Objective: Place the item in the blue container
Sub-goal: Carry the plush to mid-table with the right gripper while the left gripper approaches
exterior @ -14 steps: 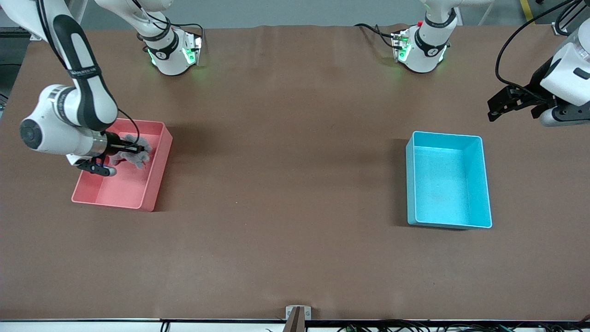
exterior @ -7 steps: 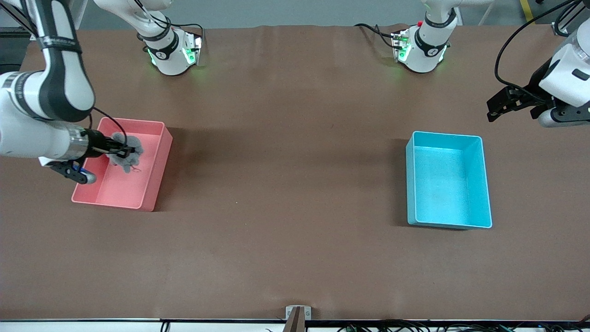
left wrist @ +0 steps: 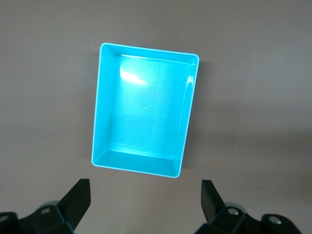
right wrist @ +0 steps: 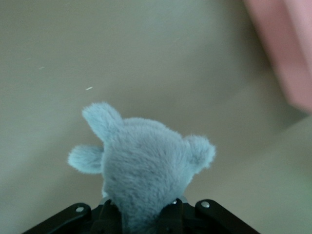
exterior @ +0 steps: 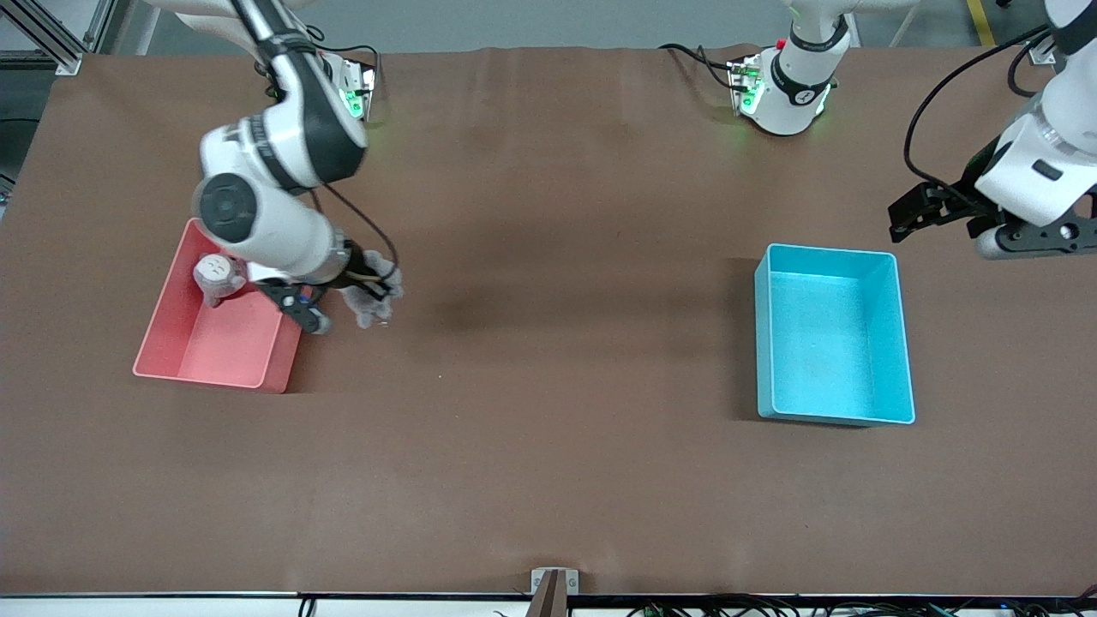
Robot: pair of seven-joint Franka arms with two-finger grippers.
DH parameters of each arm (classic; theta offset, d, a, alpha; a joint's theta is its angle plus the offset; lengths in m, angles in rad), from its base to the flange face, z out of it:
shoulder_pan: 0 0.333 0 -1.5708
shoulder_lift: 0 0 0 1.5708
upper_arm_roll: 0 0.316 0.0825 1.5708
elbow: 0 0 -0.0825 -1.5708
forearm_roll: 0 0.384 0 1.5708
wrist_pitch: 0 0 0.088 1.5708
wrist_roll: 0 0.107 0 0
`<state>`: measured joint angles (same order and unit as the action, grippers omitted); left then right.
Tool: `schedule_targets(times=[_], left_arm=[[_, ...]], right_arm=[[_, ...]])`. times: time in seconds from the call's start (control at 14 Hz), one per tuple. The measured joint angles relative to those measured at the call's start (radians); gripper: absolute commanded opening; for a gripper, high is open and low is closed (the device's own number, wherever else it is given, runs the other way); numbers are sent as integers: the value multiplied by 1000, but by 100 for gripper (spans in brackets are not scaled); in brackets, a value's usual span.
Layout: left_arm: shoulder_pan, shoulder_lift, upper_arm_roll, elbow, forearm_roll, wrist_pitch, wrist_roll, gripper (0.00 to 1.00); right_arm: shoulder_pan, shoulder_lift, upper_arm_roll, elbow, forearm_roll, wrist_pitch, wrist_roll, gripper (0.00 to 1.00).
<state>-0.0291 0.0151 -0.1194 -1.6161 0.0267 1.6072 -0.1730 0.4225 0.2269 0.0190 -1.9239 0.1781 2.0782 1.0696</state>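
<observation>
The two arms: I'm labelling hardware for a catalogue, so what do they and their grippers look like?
Both arms are glossy white with black joint bands and rounded housings; their bases glow green. Thin black cables loop beside each wrist. The left gripper and the right gripper are black, with angular two-finger jaws.

A grey plush toy (exterior: pixel 370 302), fluffy with small limbs sticking out, hangs clamped in the right hand (exterior: pixel 377 290). The blue container (exterior: pixel 831 338), open-topped, sits upright below the left hand (exterior: pixel 910 210).
</observation>
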Motion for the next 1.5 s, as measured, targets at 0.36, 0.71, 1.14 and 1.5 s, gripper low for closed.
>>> schedule_targets(times=[0.36,0.71,1.14,1.5], left_arm=[[-29,59,-69,-187,-3,199,-11,100],[-31,107,-113,-353,-3,381,-58,100],[-47,196,-249,-429,-5,553,-489,100],[-163,332,-261,-282,-6,597,-774,100]], right_arm=[[189,283,-1,186,-27,154,343,0],[256,486,-3,326,-81,297,526,30],[271,525,-14,360,-84,349,565,100],[185,454,-31,499,-84,40,384,100]])
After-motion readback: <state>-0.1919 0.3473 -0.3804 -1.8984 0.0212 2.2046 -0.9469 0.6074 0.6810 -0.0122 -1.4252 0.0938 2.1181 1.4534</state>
